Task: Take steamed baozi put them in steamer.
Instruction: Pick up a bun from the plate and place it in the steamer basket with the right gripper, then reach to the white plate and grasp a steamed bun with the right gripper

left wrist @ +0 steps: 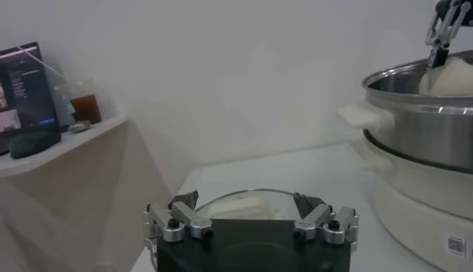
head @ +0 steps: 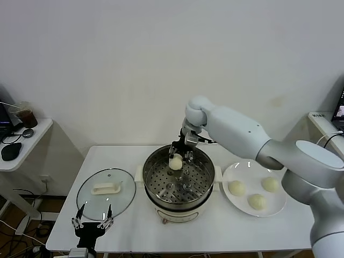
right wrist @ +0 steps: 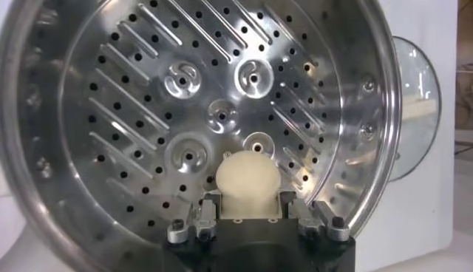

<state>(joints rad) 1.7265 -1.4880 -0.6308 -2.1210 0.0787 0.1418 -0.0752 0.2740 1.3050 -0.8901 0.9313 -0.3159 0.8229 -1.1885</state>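
Baozi [head: 176, 162] sits between the opening right gripper [head: 180, 156] fingers, on the far part of the steamer [head: 177, 183], toward the twelve o'clock side of its perforated tray. The right wrist view shows the bun [right wrist: 247, 182] between the fingers with the holed tray [right wrist: 148, 111] below and nothing else on it yet, so this looks like the first bun going in. Judging by that, the grip is kept until the bun is low enough to settle without rolling; the fingers are easing, though I cannot tell that they have let go.

Three more baozi [head: 256, 201] wait on the white plate [head: 232, 201] at the steamer's three o'clock, close to the working arm, which likely explains why the right arm does the carrying. A glass lid [head: 105, 194] lies flat at the steamer's nine o'clock, off the pot so the opening stays free.

Left gripper [head: 92, 223] sits parked near the table's front edge by the lid, its fingers spread wide and holding nothing
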